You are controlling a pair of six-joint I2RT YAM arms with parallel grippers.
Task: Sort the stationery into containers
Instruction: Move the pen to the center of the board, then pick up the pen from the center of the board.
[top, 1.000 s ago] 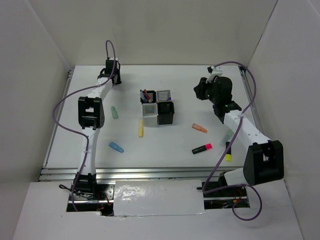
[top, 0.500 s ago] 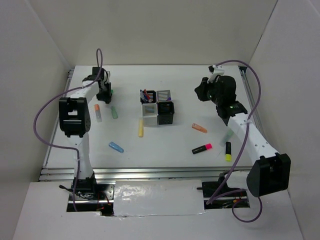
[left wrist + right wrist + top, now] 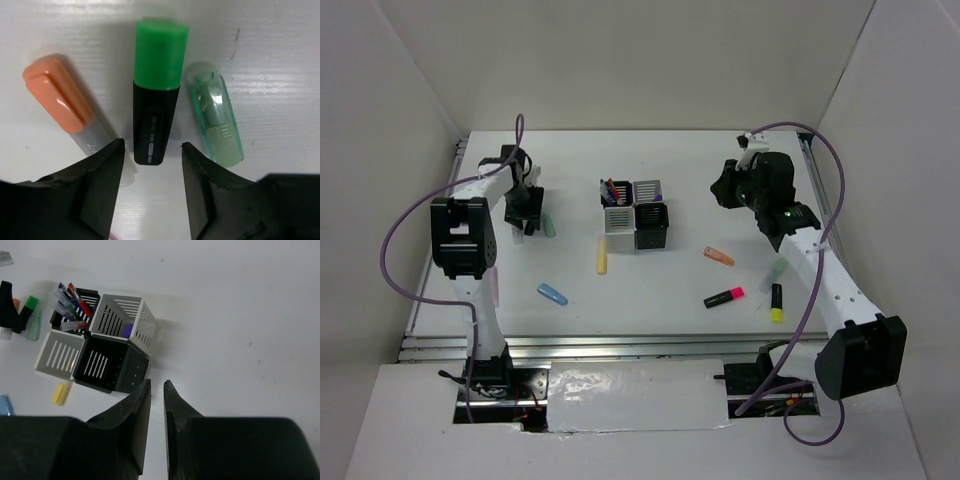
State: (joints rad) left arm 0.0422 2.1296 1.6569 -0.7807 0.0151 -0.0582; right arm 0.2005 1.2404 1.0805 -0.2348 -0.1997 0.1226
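Observation:
Three pieces of stationery lie side by side under my left gripper [image 3: 152, 149]: an orange-capped marker [image 3: 59, 100], a black highlighter with a green cap [image 3: 156, 87] and a pale green marker [image 3: 216, 120]. The gripper is open, and the highlighter's tail end sits between its fingertips without touching them. The containers [image 3: 635, 213] form a 2x2 block mid-table; the back-left black cup [image 3: 82, 300] holds several pens. My right gripper [image 3: 157, 383] hovers to the right of the block, shut on nothing.
Loose on the table are a yellow marker [image 3: 601, 256], a blue marker [image 3: 552, 294], an orange marker [image 3: 719, 256], a black-and-pink highlighter [image 3: 724, 297] and a black-and-yellow highlighter [image 3: 776, 302]. White walls enclose the table on three sides.
My left arm has swung from the back of the table toward the left, down over the three markers, and its jaws have opened. The right arm shifted slightly.

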